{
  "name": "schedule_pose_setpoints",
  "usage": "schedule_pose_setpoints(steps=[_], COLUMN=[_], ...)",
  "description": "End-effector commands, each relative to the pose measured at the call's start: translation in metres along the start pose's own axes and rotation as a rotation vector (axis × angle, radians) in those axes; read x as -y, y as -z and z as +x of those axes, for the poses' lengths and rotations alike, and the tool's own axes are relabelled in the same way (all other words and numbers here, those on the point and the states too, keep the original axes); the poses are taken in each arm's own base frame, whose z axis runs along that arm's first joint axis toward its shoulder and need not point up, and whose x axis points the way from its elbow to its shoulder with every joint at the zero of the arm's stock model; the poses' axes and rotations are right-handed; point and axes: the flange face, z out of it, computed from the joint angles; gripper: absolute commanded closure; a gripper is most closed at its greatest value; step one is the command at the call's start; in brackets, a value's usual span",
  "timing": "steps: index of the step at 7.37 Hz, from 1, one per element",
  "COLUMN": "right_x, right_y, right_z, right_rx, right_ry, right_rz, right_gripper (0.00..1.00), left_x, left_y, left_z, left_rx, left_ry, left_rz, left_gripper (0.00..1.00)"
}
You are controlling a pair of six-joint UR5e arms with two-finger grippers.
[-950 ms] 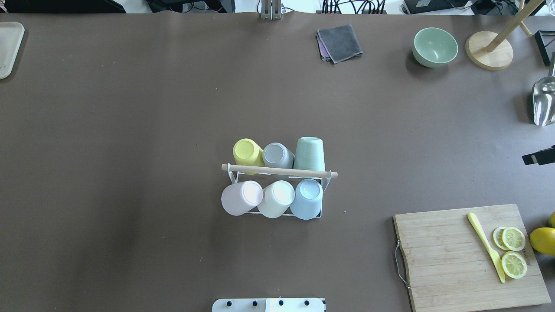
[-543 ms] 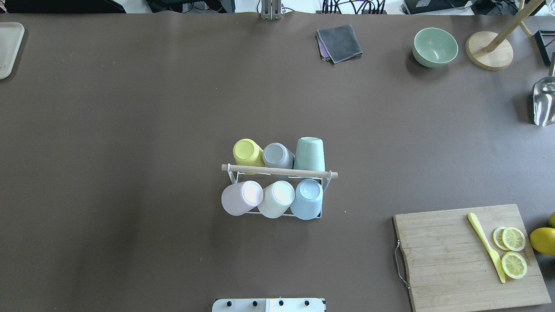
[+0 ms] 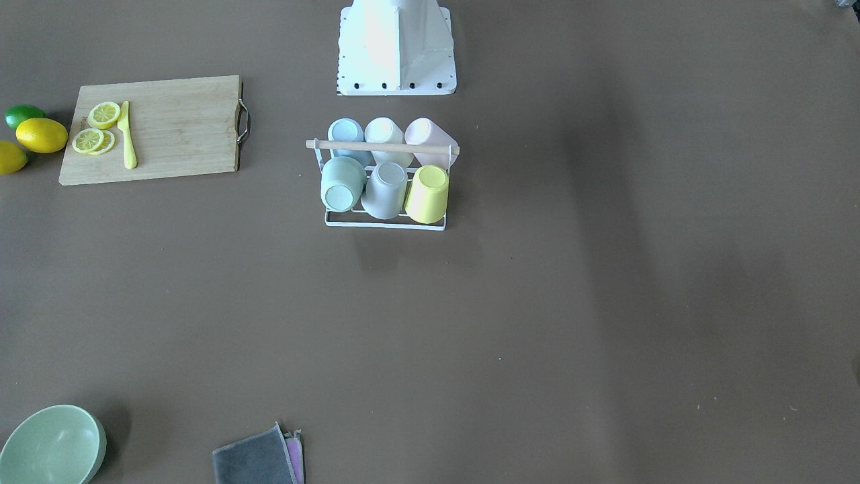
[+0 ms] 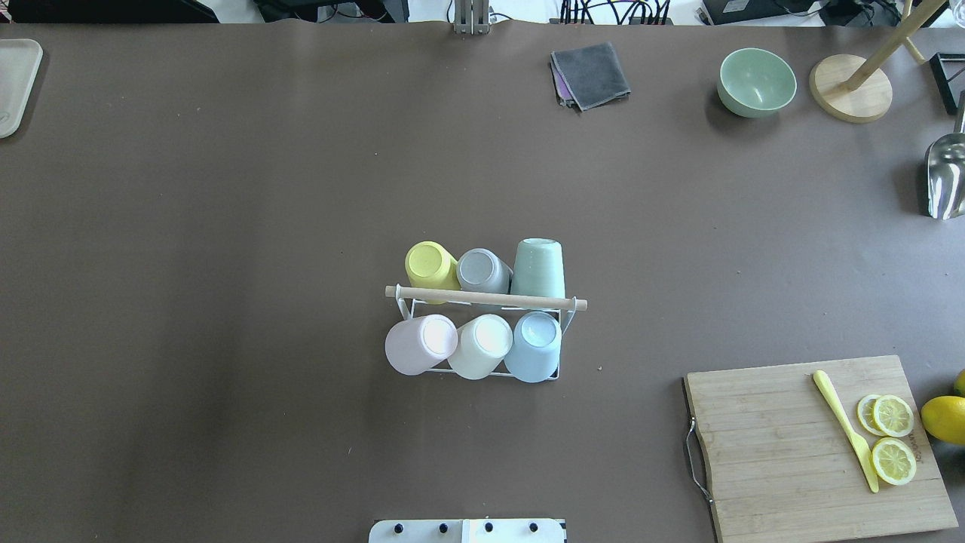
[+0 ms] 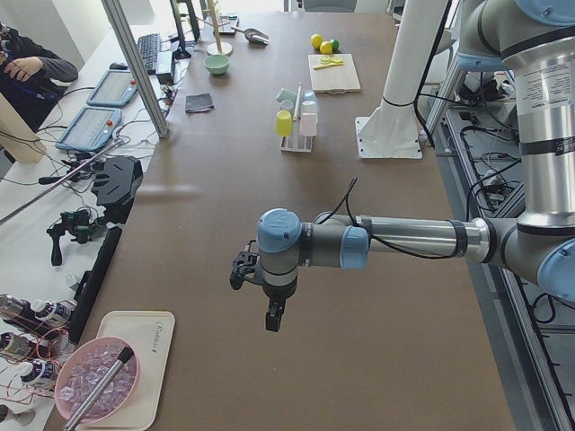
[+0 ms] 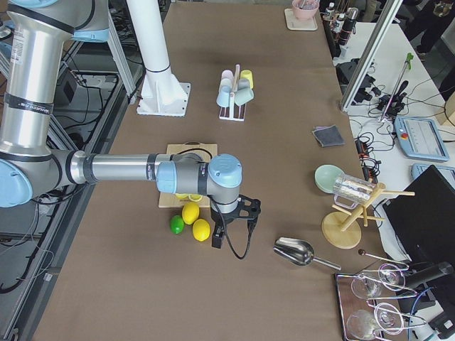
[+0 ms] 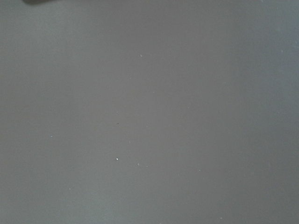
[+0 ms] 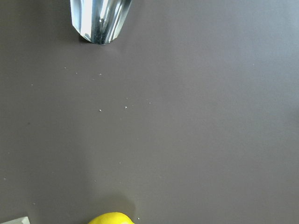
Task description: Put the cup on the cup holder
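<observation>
The white wire cup holder [image 4: 559,372] with its wooden rod handle [image 4: 482,297] stands at the table's middle, near the robot base. Several cups hang on its prongs: yellow [image 4: 428,265], grey [image 4: 482,270] and green [image 4: 538,268] on the far side, pink [image 4: 416,345], cream [image 4: 481,346] and blue [image 4: 534,345] on the near side. The holder also shows in the front-facing view [image 3: 384,224]. My left gripper [image 5: 272,321] hangs over bare table far to the left. My right gripper [image 6: 217,241] hangs far right, beside the lemons. The right one is open; I cannot tell whether the left one is open or shut.
A cutting board [image 4: 784,452] with lemon slices [image 4: 893,437] and a yellow knife [image 4: 844,428] lies at the near right. A green bowl [image 4: 756,81], grey cloth [image 4: 590,74], wooden stand [image 4: 850,87] and metal scoop [image 4: 945,177] are at the far right.
A dark part of my right arm at the right edge of the overhead view has moved out of that view. The holder and cups have not moved.
</observation>
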Motion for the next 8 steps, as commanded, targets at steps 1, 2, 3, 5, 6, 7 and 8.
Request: schedule_pose_setpoints(steps=[1,2,3,5,6,7,8], right_x=[-0.002,-0.005,-0.002,0.005,0.006,0.006,0.006], right_y=[-0.006,-0.006,-0.013,-0.009,-0.008,-0.007,-0.003], right_z=[0.016,0.023,0.026,0.023,0.022,0.021,0.024], right_rx=[0.005,0.055,0.096,0.098,0.097,0.095,0.098], right_ry=[-0.045,-0.075,-0.089,-0.080,-0.078,-0.076,-0.082], right_rz=[-0.027,-0.033,-0.045,-0.035,-0.033,-0.030,-0.019], right_gripper=[0.00,0.00,0.00,0.00,0.00,0.00,0.00], left_x=[-0.001,0.000,0.001,0.001,-0.001,-0.001,-0.003], left_y=[-0.003,-0.001,-0.002,-0.002,-0.006,-0.014,-0.021], left_z=[0.005,0.010,0.010,0.009,0.006,0.000,-0.006], left_rx=[-0.070,-0.123,-0.127,-0.116,-0.112,-0.111,-0.111], left_ry=[0.034,0.158,0.188,0.168,0.152,0.144,0.136], left_rz=[0.000,0.005,0.007,0.022,0.041,0.049,0.058], left_gripper=[0.01,0.01,0.01,0.01,0.01,0.01,0.01])
